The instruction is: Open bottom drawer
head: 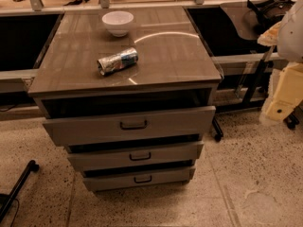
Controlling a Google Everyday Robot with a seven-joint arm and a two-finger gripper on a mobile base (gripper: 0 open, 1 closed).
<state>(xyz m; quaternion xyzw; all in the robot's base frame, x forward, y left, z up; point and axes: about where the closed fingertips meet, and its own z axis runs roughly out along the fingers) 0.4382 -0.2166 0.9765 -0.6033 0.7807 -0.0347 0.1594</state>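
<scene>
Bottom drawer [109,182]: sitting lowest of three in a grey-beige cabinet [123,91], just above the floor [255,174]; flat matte front, shallow and narrow-looking, carrying a small dark bar pull [142,178] at its centre; a dark gap is running along its upper edge

Middle drawer [104,160]: lying directly above, mid-sized, with the same flat front and dark pull

Top drawer [85,129]: tallest and widest front, jutting out past the two below, with a deep dark gap showing over it

Bench [180,56]: glossy brown top of the cabinet, reflecting curved streaks of light

Bowl [118,22]: white, round and smooth, standing upright near the back of the bench

Can [117,61]: crumpled, silvery with blue print, lying on its side near the middle of the bench, well apart from the bowl

Floor: pale speckled stone, spreading in front of the drawers

Caster [218,136]: small and black, showing at the cabinet's lower right side

Pole [19,183]: thin and black, slanting across the floor at lower left, apart from the cabinet

Pincer [283,96]: pale cream and blocky, hanging at the right edge of view, well apart from the cabinet and touching nothing on it; it is wide open
</scene>
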